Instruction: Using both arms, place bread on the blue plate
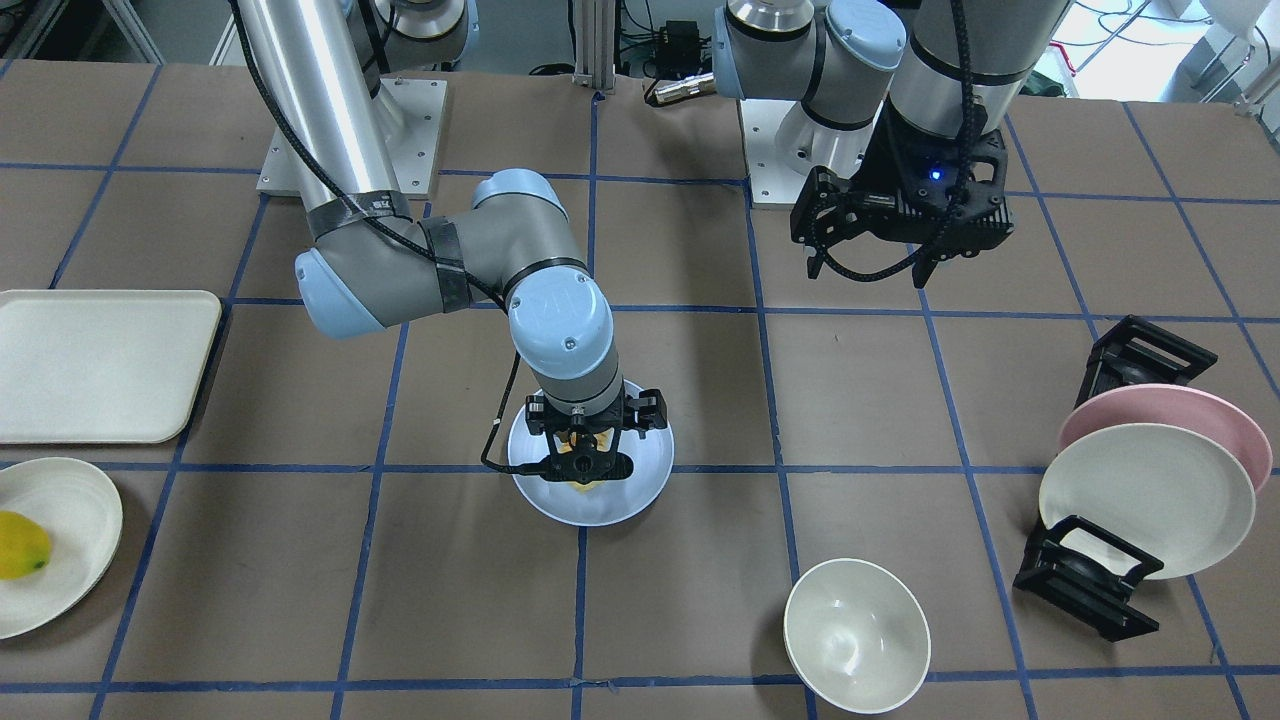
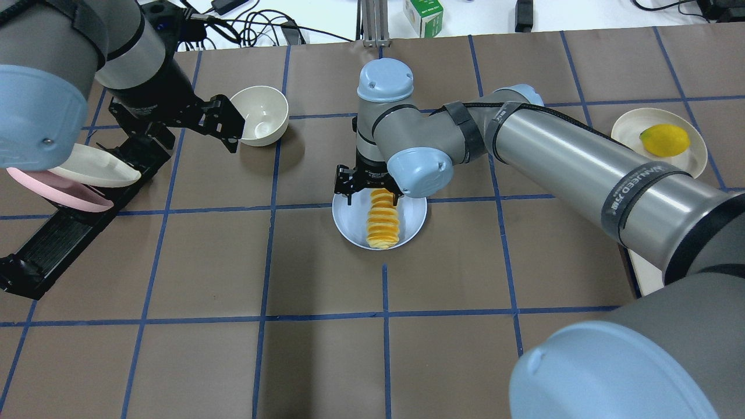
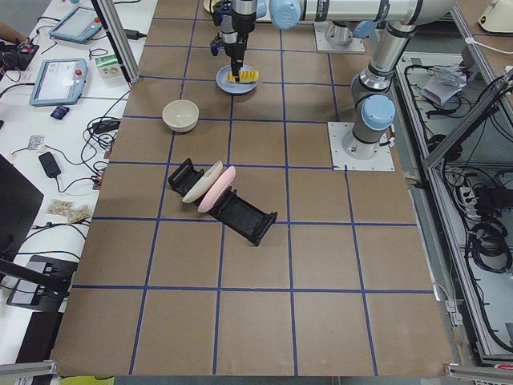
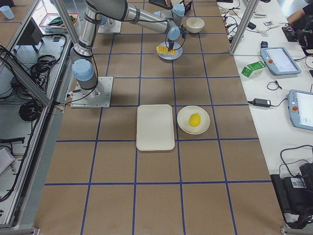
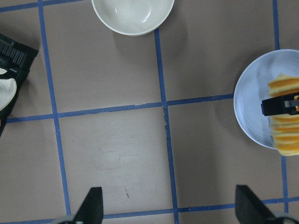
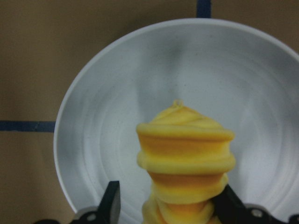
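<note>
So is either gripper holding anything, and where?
Seemingly nothing. The right gripper straddles one end of the bread, which lies on the blue plate, with a gap at one finger. The left gripper is open, empty.

The light is bright and even and comes from above, so the brown table point(image 1: 300, 560) carries only soft, pale shadows. In the right wrist view, grey shadow patches lie on the blue plate point(image 6: 93, 116) just beyond the jaws of the right gripper point(image 6: 169, 203). The bread point(image 6: 187, 154) between them looks a little soft, and the fingers point(image 6: 112, 203) are out of focus. Ahead of the left gripper point(image 5: 169, 196) the picture is sharp, with a small gleam inside the white bowl point(image 5: 133, 16).
</note>
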